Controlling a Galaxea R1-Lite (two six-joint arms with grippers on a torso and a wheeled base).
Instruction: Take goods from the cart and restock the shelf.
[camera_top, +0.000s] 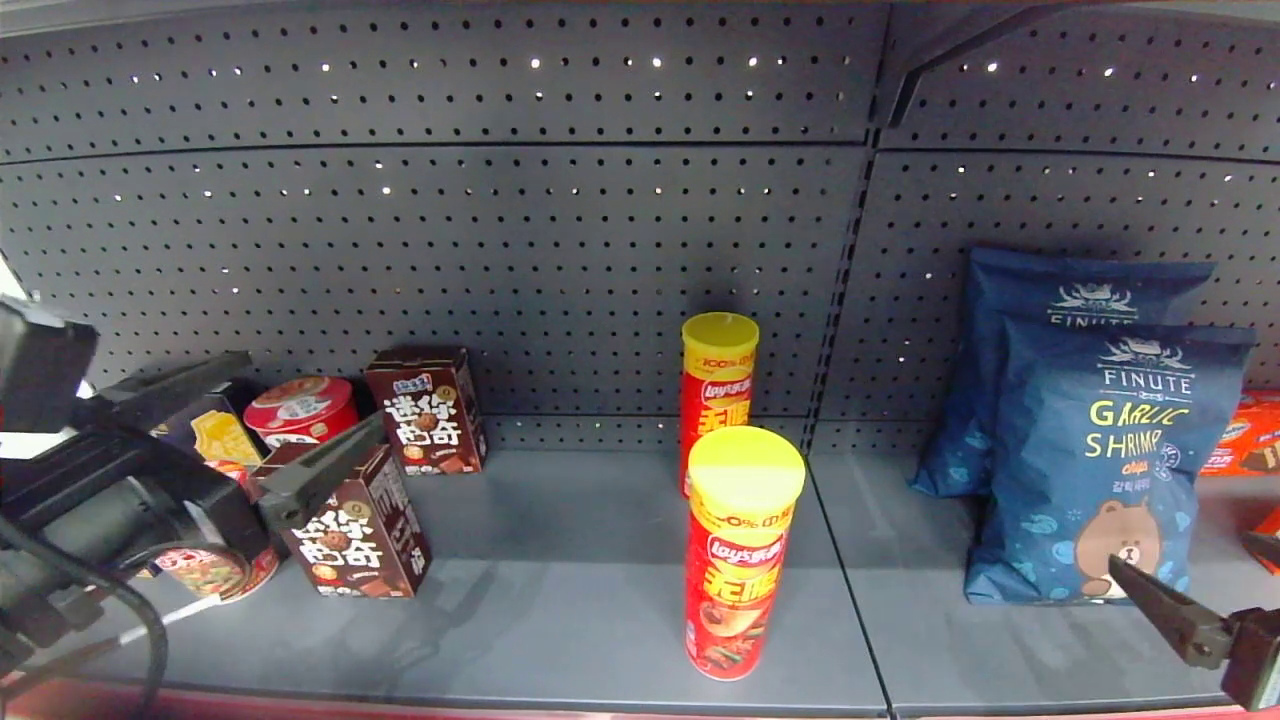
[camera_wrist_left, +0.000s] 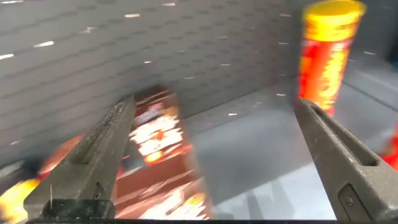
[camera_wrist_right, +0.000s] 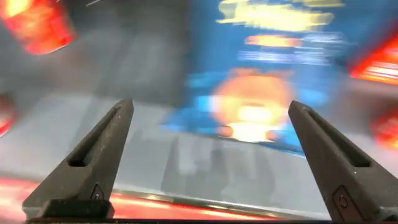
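Observation:
On the grey shelf (camera_top: 600, 600) two red chip cans with yellow lids stand upright, one in front (camera_top: 742, 555) and one behind (camera_top: 718, 390). At the left my left gripper (camera_top: 312, 392) is open, just over the front brown cookie box (camera_top: 360, 530); a second brown box (camera_top: 428, 408) stands behind it. The left wrist view shows the open gripper (camera_wrist_left: 214, 104), a brown box (camera_wrist_left: 158, 162) and a chip can (camera_wrist_left: 326, 56). At the lower right my right gripper (camera_top: 1185, 550) is open and empty, in front of the blue snack bag (camera_top: 1100, 470). That bag (camera_wrist_right: 267, 81) lies beyond the open gripper (camera_wrist_right: 211, 106).
A red cup (camera_top: 300, 408), a dark box with yellow print (camera_top: 215, 425) and a noodle cup (camera_top: 215, 572) crowd the shelf's left end. A second blue bag (camera_top: 1050, 340) leans behind the first. Orange packs (camera_top: 1240, 435) sit at the far right. Bare shelf lies between the boxes and the cans.

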